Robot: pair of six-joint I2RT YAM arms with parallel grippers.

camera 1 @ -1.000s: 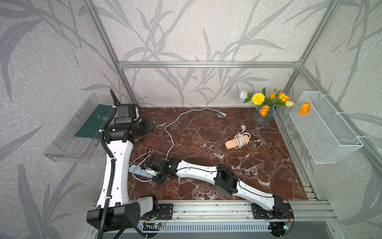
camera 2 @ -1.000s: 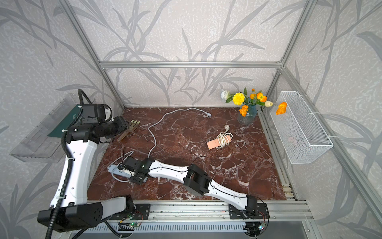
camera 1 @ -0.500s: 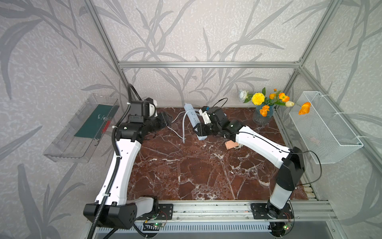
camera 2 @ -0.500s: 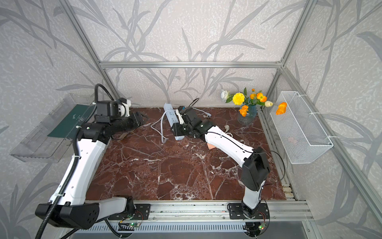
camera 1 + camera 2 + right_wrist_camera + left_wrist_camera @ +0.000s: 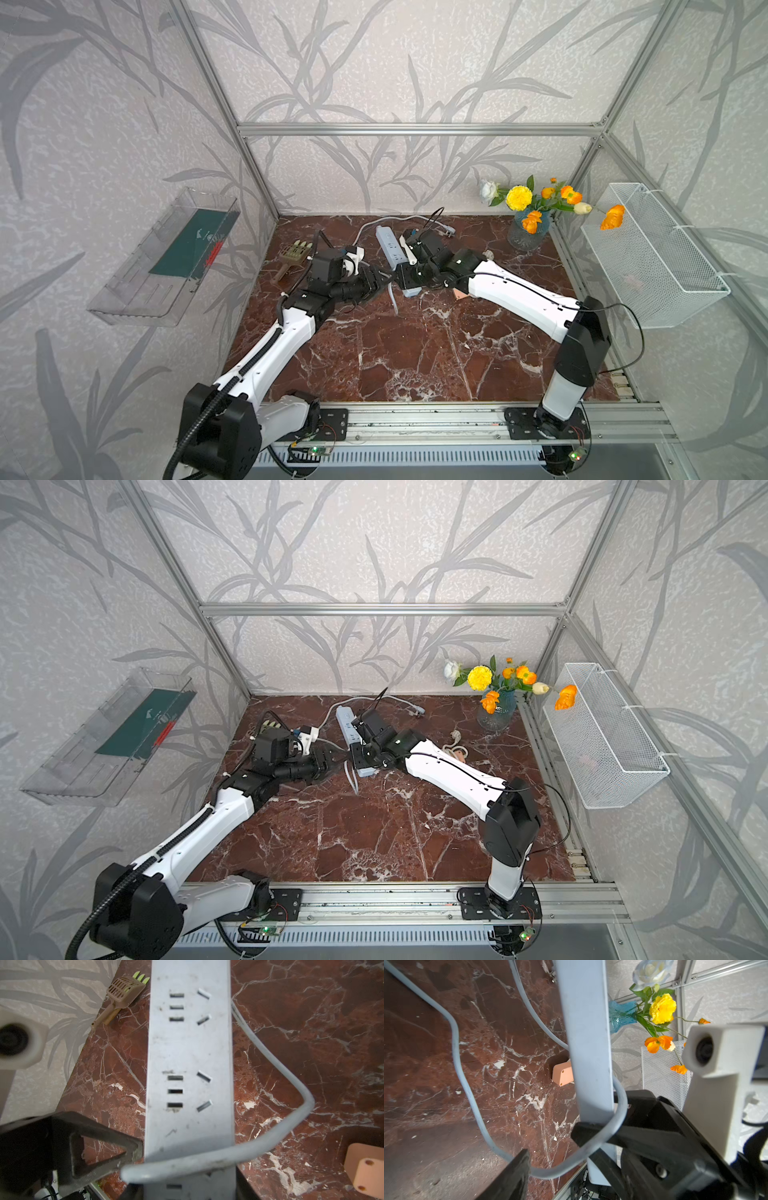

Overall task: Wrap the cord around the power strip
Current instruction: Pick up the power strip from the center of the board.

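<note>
Holding: right gripper (image 5: 408, 283) clamped on the near end of the power strip (image 5: 388, 247), long axis running away toward the back wall (image 5: 415, 174); cord (image 5: 207, 1159) loops across it just beside the left gripper (image 5: 381, 280), grip state unclear, so it likely takes the next crosswise turn.
</note>
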